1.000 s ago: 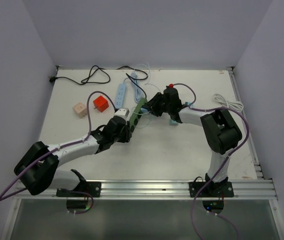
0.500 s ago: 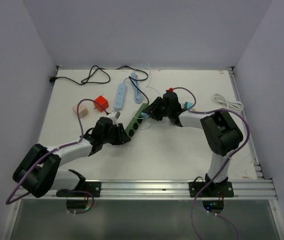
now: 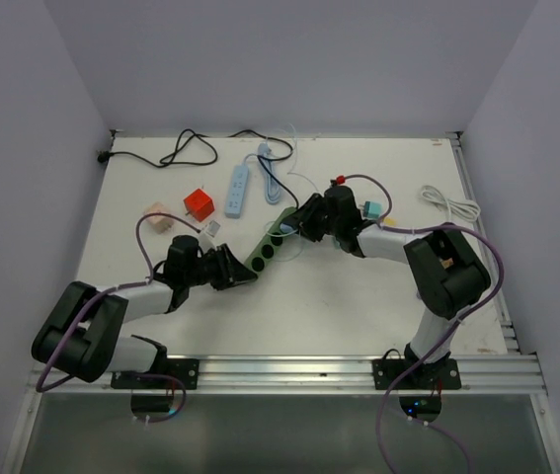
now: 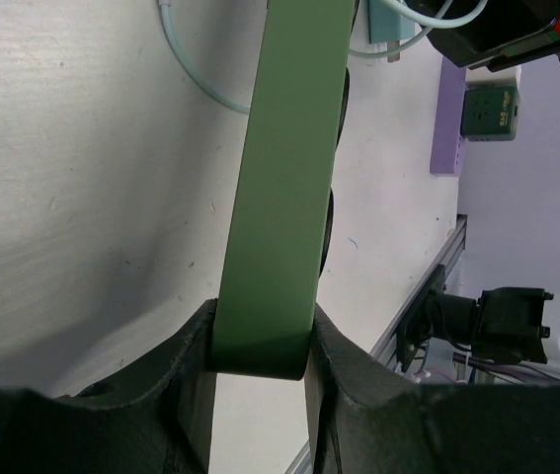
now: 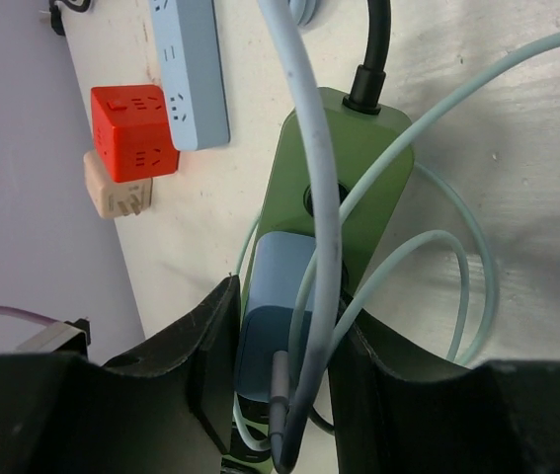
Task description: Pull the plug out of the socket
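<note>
Right pincer [image 5: 284, 367] astride plug [image 5: 272, 296] in socket [image 5: 363, 163]

Plug [image 5: 278, 286] in socket strip [image 3: 266, 247], cube [image 3: 199, 204] left, cable [image 3: 449, 205] right

No text, label, brand, number or sign can be read in any of the three views.
</note>
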You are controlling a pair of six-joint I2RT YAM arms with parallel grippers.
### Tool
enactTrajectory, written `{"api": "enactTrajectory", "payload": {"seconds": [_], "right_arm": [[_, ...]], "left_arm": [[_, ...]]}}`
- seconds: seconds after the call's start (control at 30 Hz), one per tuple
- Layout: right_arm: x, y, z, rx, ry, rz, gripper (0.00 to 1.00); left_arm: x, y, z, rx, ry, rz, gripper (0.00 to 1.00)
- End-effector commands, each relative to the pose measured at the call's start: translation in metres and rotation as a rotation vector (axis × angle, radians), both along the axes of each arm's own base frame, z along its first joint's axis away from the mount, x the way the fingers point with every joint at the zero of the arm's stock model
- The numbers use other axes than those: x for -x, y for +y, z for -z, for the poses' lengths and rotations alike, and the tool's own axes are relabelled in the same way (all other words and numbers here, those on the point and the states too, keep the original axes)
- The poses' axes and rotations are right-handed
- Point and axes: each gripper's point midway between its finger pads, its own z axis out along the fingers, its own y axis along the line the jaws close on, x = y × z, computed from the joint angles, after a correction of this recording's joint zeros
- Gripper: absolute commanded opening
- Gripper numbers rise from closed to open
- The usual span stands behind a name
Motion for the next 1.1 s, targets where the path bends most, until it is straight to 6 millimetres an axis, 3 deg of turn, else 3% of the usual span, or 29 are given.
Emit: {"api": "enactTrajectory", "payload": {"seconds": [0.0,0.07,0.2,0.4,0.5,0.83,0.97,1.07], "right_arm": [[-0.016,-0.019,-0.024,0.053,-0.144,0.027,0.0],[-0.016,-0.018,-0.024,0.052,-0.136,0.027,0.0],[-0.016,-0.017,-0.024,0.059,-0.09,0.029,0.0],[-0.018,-0.014,-0.028,0.061,-0.062,0.024,0.0],[-0.017,-0.015,-0.029,0.059,-0.06,0.027,0.0],[-0.014,-0.016,-0.024,0.052,-0.04,0.038,0.0],[-0.015,-0.014,-0.028,0.032,-0.071,0.035,0.0],[-0.016,-0.015,-0.036,0.014,-0.129,0.039,0.0]], "left_arm": [[-0.027,0.009,-0.019,0.09,-0.001,-0.134,0.0],[-0.032,0.013,-0.018,0.041,-0.017,-0.142,0.0],[-0.052,0.039,-0.01,-0.185,-0.126,-0.219,0.0],[-0.063,0.048,-0.019,-0.486,-0.258,-0.266,0.0],[-0.063,0.038,-0.027,-0.588,-0.315,-0.267,0.0],[-0.061,0.037,-0.035,-0.694,-0.372,-0.269,0.0],[-0.056,0.027,-0.028,-0.629,-0.339,-0.247,0.0],[-0.049,0.011,-0.017,-0.48,-0.264,-0.191,0.0]]}}
